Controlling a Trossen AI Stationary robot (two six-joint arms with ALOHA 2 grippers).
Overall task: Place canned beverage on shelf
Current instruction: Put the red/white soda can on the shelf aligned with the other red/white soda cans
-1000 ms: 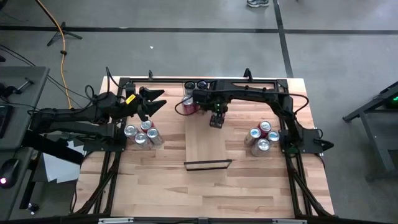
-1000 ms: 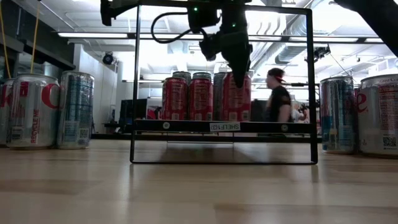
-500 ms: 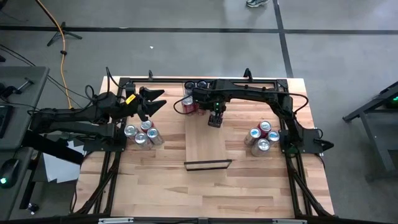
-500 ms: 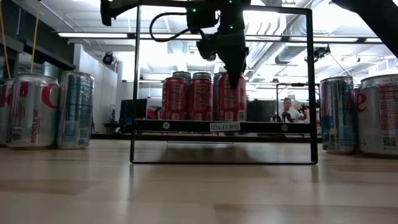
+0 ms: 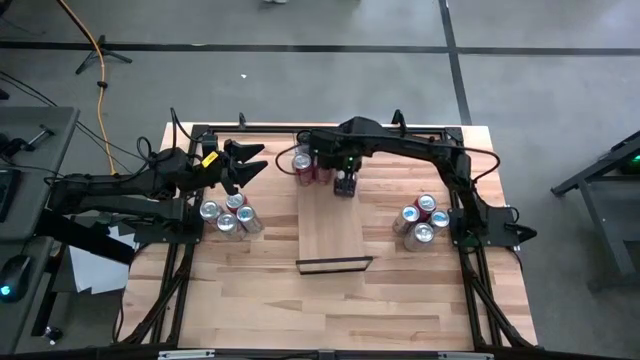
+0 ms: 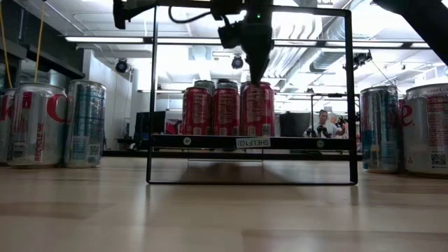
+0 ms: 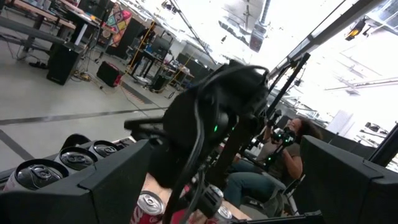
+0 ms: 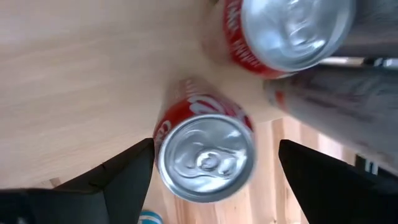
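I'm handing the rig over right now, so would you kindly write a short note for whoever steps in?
Right claw: open and empty, above the red can that stands on the far end of the shelf.
Left claw: open, waiting at the table's left side above the left can cluster.
Done: several red cans stand upright on the shelf.
Left: the near part of the shelf is bare; more cans wait in the right cluster and the left one.
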